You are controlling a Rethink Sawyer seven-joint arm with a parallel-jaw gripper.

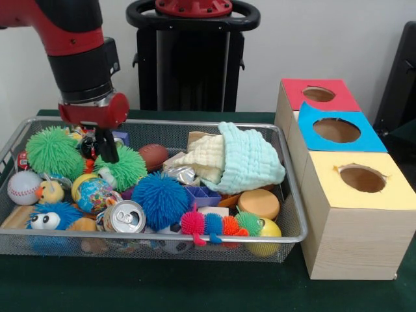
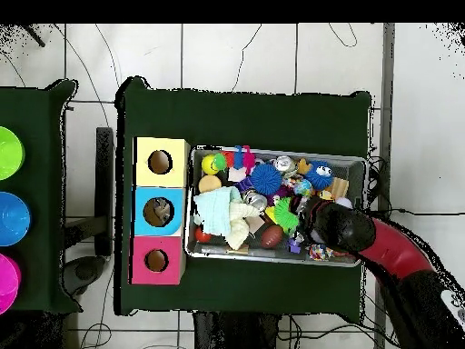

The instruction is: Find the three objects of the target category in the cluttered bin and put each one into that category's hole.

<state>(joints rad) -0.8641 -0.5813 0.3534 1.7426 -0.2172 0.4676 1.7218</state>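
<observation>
The wire mesh bin lies on the green table, full of toys; it also shows in the overhead view. My gripper is down inside its left end in the front view, between two green spiky balls. From above my arm covers it. The hole in the blue-topped box is right of the bin, and left of it in the overhead view. The gripper holds nothing.
The bin holds a blue spiky ball, a baseball, a soda can, a brown football and folded cloths. Red-topped and yellow-topped boxes flank the blue one. Coloured bowls stand on another table.
</observation>
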